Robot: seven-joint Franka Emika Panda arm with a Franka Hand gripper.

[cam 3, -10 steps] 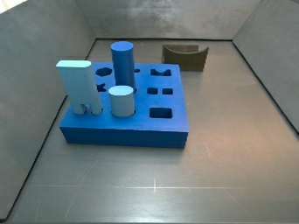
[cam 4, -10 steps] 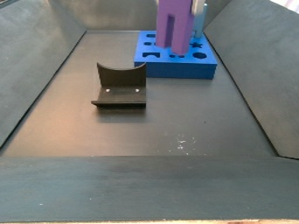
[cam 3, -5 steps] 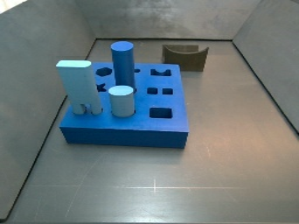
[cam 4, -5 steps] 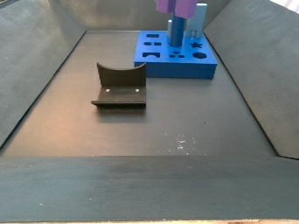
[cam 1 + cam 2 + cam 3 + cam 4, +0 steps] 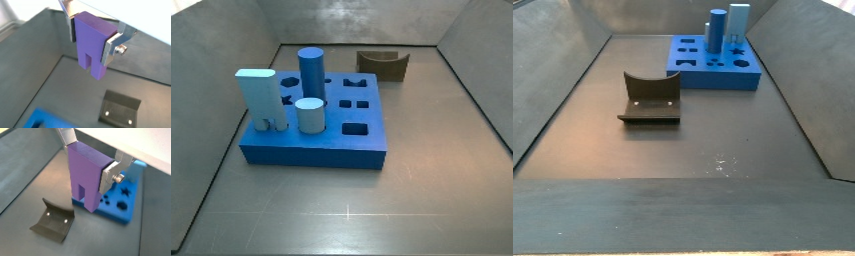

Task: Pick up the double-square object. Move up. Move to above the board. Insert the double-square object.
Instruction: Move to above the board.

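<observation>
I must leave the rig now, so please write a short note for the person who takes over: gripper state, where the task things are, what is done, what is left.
Gripper: shut on the double-square object, held upright between the fingers in both wrist views; neither shows in the side views.
Board: on the floor, with a dark-blue cylinder, a light-blue block and a pale cylinder standing in it.
Holder: empty.
Done: pick-up and lift.
Left: move to above the board, then insert the object.

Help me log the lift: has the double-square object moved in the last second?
Yes. The double-square object, clamped in the gripper, rose past the board and out of that side view's top edge.
</observation>
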